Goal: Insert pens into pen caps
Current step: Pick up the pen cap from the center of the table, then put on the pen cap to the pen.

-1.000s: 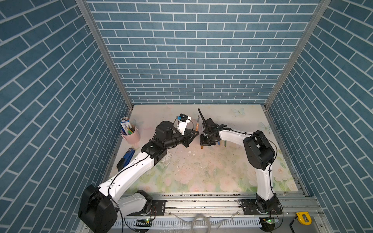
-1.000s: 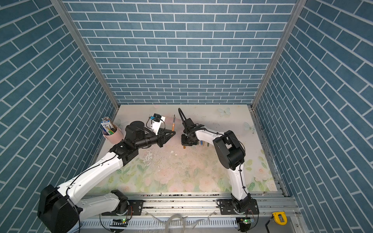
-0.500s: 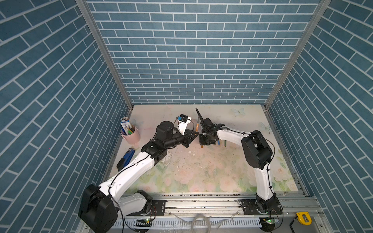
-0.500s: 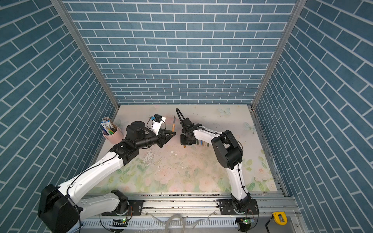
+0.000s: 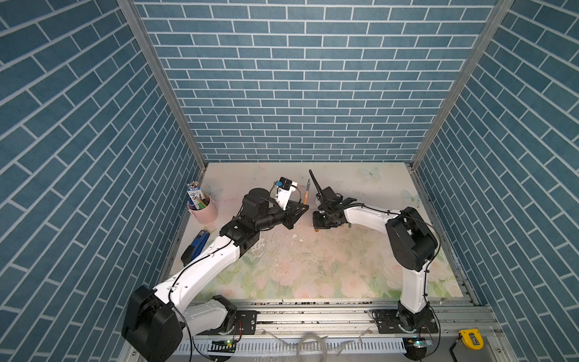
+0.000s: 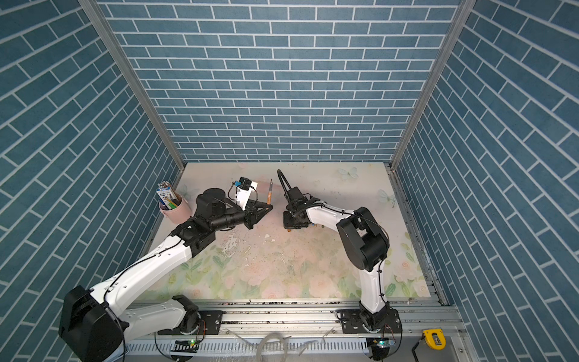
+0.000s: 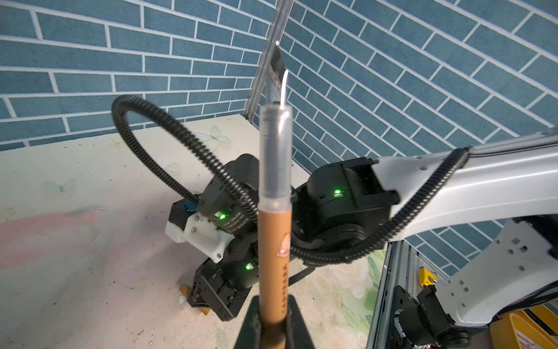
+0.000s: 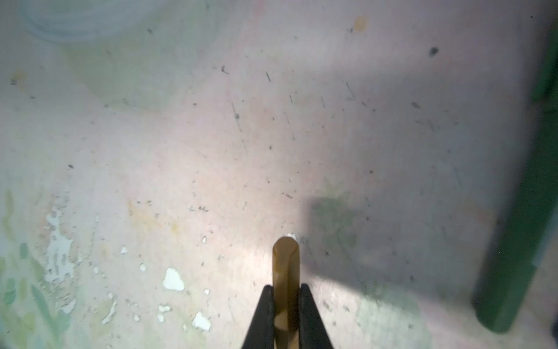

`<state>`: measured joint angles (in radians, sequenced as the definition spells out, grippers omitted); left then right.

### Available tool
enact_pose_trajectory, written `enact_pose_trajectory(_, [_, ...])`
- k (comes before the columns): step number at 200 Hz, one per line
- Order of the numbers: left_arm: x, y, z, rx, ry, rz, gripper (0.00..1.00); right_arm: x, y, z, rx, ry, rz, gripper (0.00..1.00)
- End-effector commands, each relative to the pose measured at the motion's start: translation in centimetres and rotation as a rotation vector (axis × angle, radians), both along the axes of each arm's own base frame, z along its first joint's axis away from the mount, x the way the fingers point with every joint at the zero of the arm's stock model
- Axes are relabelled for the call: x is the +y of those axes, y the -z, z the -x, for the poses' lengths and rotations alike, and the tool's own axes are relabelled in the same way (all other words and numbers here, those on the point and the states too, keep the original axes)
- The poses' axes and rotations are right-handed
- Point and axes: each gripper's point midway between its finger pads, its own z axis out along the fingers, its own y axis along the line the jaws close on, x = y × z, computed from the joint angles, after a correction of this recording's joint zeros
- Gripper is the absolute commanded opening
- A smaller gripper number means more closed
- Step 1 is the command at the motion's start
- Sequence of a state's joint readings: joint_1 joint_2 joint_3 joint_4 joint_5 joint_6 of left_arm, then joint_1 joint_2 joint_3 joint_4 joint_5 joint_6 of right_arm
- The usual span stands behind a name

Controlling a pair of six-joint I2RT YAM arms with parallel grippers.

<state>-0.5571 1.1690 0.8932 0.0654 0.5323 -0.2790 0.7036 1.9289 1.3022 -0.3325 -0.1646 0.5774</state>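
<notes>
In a top view, a pink cup [image 5: 207, 216] at the left edge of the mat [image 5: 313, 266] holds pencils [image 5: 200, 202] and a white-blue carton [image 5: 194, 196]; both arms reach inward mid-table. The left wrist view shows the left gripper [image 7: 273, 306] clamping a golden-brown pen [image 7: 274, 241], tip raised. The right wrist view shows the right gripper [image 8: 286, 294] pinching a golden-brown cap [image 8: 285, 266], pointed down at the mat, with a green pen [image 8: 519, 241] nearby.

In a top view the lower middle of the table [image 5: 313, 269] lies bare between the two arms, as does its upper right corner. The pink cup [image 5: 205, 214] and stapler [image 5: 195, 247] crowd the left edge, and at centre only a narrow gap parts the left gripper [image 5: 304, 207], its golden-brown pen [image 5: 307, 192] reaching up the frame, from the right gripper [image 5: 317, 226]
</notes>
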Motion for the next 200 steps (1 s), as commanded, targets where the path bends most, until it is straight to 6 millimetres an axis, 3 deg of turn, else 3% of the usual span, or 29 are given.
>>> enact_pose_trajectory(1, [-0.1,-0.5,-0.2,-0.036,-0.005,-0.005,0.00,1.0,-6.6,-1.5,-0.169,0.022,-0.185,0.05])
enact_pose_trajectory(74, [-0.2,0.2,-0.4,-0.084,-0.011,-0.018,0.00,-0.4,-24.4,0.1,-0.668,-0.014,-0.579,0.04])
enact_pose_trajectory(105, [-0.4,0.3,-0.2,-0.102,-0.005,-0.022,0.00,-1.5,-30.3,1.0,-0.821,-0.009,-0.684,0.03])
enact_pose_trajectory(141, [-0.7,0.5,-0.1,-0.102,0.008,-0.022,0.00,-1.1,-34.1,1.9,-0.878,-0.052,-0.777,0.03])
enact_pose_trajectory(200, [-1.1,0.8,0.2,-0.093,0.028,-0.029,0.00,0.5,-36.3,2.4,-0.868,-0.112,-0.897,0.02])
